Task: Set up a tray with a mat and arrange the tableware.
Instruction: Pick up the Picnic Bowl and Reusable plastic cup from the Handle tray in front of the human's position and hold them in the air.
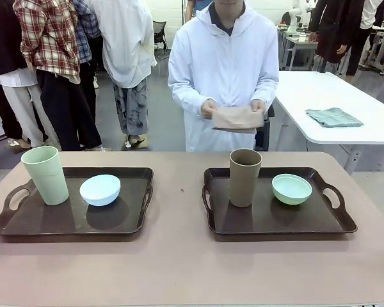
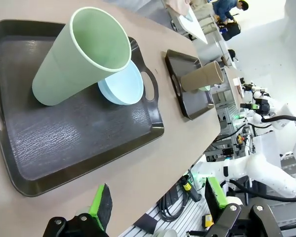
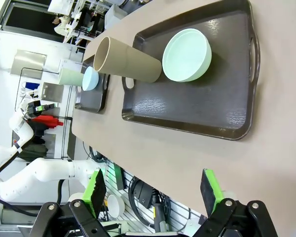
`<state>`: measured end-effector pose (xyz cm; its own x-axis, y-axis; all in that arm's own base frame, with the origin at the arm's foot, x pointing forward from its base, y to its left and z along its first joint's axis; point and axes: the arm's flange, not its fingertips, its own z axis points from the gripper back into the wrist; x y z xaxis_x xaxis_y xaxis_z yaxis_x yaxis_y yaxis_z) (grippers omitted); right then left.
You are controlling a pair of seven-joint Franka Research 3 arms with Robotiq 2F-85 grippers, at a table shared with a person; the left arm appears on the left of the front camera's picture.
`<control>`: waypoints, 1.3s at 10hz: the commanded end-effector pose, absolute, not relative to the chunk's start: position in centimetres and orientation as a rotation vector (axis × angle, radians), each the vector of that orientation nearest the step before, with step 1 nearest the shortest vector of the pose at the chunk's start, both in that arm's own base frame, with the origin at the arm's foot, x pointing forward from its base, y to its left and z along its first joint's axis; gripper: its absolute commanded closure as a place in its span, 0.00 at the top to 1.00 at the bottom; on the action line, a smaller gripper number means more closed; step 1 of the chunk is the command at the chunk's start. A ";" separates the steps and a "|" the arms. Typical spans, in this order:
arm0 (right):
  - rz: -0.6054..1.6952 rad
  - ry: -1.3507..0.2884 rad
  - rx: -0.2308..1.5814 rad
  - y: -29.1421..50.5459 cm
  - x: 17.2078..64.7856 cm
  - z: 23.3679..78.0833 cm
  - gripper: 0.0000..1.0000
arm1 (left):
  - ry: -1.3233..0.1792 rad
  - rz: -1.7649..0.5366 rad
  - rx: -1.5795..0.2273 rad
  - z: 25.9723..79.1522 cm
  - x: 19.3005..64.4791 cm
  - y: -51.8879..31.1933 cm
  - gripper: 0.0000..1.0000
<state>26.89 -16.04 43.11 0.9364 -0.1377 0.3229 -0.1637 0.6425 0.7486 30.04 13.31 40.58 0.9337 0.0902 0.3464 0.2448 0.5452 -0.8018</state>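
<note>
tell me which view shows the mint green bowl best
Right wrist view: the mint green bowl is close and seen from above. Front view shows it smaller, side-on. Left wrist view: the brown tumbler mostly hides it.

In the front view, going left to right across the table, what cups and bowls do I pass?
pale green tumbler → light blue bowl → brown tumbler → mint green bowl

Clear surface [image 1: 177, 217] lane splits left tray [image 1: 51, 220] and right tray [image 1: 275, 220]; green tumbler [image 1: 46, 174], brown tumbler [image 1: 244, 177] block their nine o'clock.
</note>
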 end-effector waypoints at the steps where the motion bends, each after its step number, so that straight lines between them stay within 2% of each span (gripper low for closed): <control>1: 0.034 -0.388 0.897 -16.2 27.1 42.9 1.00 | -0.391 -0.111 -1.012 40.5 30.2 13.6 1.00; 13: 0.034 -0.388 0.897 -16.2 27.1 42.9 1.00 | -0.391 -0.111 -1.012 40.5 30.2 13.6 1.00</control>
